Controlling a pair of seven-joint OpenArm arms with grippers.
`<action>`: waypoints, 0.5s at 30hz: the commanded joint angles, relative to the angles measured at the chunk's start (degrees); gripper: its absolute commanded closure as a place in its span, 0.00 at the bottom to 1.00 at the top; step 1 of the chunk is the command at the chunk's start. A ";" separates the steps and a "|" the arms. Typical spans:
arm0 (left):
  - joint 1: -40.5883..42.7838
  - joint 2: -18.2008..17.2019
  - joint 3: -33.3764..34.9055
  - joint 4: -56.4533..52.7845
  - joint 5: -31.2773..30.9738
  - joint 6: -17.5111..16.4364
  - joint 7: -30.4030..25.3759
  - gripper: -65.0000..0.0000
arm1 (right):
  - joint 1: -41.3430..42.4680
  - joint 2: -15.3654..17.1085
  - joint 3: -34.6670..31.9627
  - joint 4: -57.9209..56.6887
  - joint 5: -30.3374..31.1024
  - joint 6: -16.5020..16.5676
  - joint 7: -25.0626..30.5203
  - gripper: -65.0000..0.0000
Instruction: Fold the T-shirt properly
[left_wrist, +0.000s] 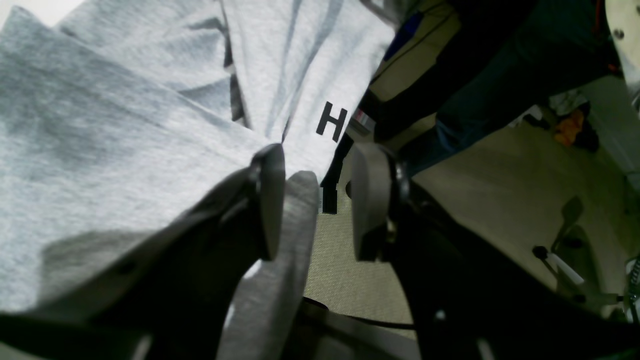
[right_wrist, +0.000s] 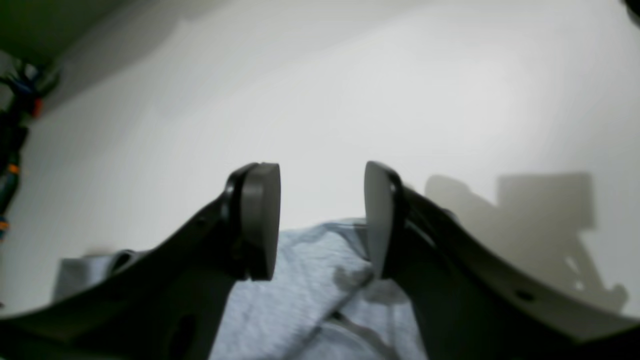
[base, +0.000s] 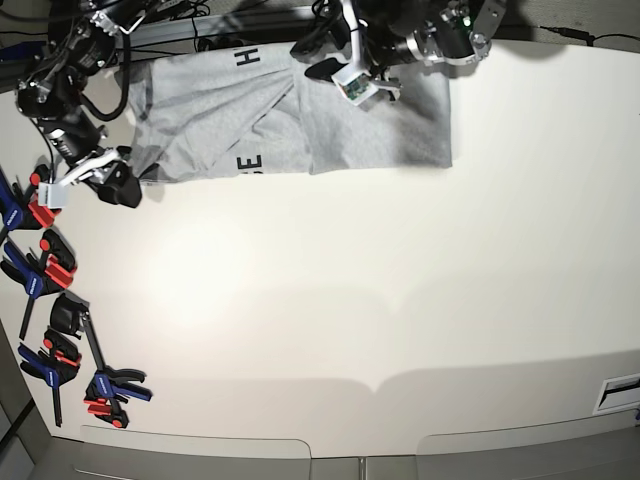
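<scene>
The T-shirt (base: 370, 125) lies at the table's far edge, grey, partly folded over itself, with black letters (base: 249, 162) showing. In the left wrist view the T-shirt (left_wrist: 110, 150) fills the left side and shows a black H (left_wrist: 331, 121). My left gripper (left_wrist: 320, 200) is open and touches no cloth. In the base view the left gripper (base: 316, 58) sits over the shirt's far middle. My right gripper (right_wrist: 320, 220) is open and holds nothing, above the shirt's edge (right_wrist: 305, 300); in the base view it (base: 118, 182) is by the shirt's left corner.
Several blue, red and black clamps (base: 45, 270) line the white table's (base: 400, 300) left edge. Beyond the far edge, the left wrist view shows a person's dark-trousered legs (left_wrist: 475, 95) and the floor (left_wrist: 500, 200).
</scene>
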 joint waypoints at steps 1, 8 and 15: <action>0.15 0.11 0.02 1.11 0.09 -0.35 -1.29 0.68 | 0.70 2.34 0.26 0.98 -0.04 0.37 1.62 0.58; -0.85 0.09 -0.02 1.11 4.68 6.03 -1.66 0.59 | -3.32 9.64 0.24 -5.51 -2.19 -2.05 2.80 0.37; -2.67 -0.04 -0.02 1.09 5.49 6.71 -1.73 0.58 | -5.31 11.13 0.20 -19.04 8.59 -1.25 -6.16 0.37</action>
